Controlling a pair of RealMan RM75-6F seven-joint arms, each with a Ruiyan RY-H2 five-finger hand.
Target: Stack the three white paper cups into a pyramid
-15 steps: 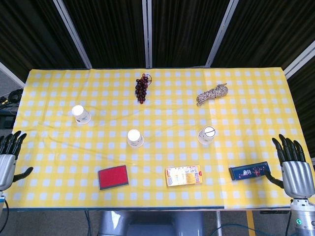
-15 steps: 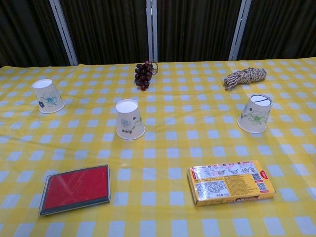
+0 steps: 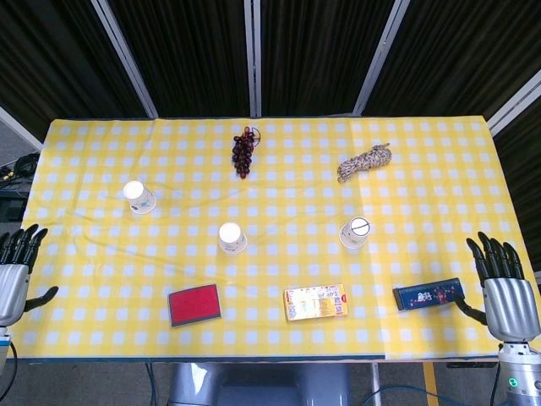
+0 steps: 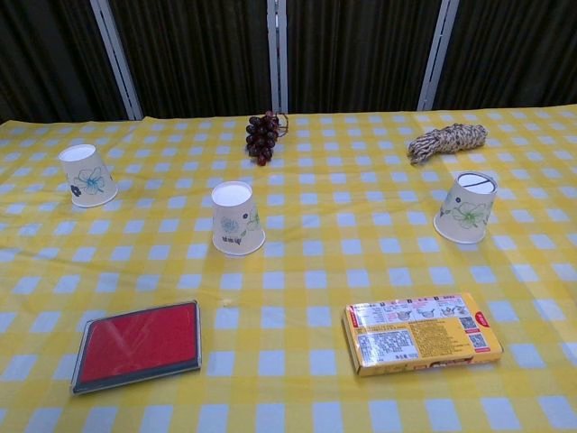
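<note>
Three white paper cups with flower prints stand upside down and apart on the yellow checked tablecloth (image 3: 279, 203): a left cup (image 3: 139, 197) (image 4: 87, 175), a middle cup (image 3: 232, 238) (image 4: 236, 217) and a right cup (image 3: 356, 233) (image 4: 467, 207). My left hand (image 3: 14, 272) hovers at the table's left edge, fingers spread, holding nothing. At the right edge my right hand (image 3: 505, 288) is likewise spread and empty. Neither hand appears in the chest view.
A bunch of dark grapes (image 3: 244, 151) and a coil of rope (image 3: 364, 161) lie at the back. Along the front are a red pad (image 3: 193, 304), an orange box (image 3: 315, 302) and a dark blue box (image 3: 428, 294) close to my right hand.
Both hands are where they were before. The cups and other objects have not moved.
</note>
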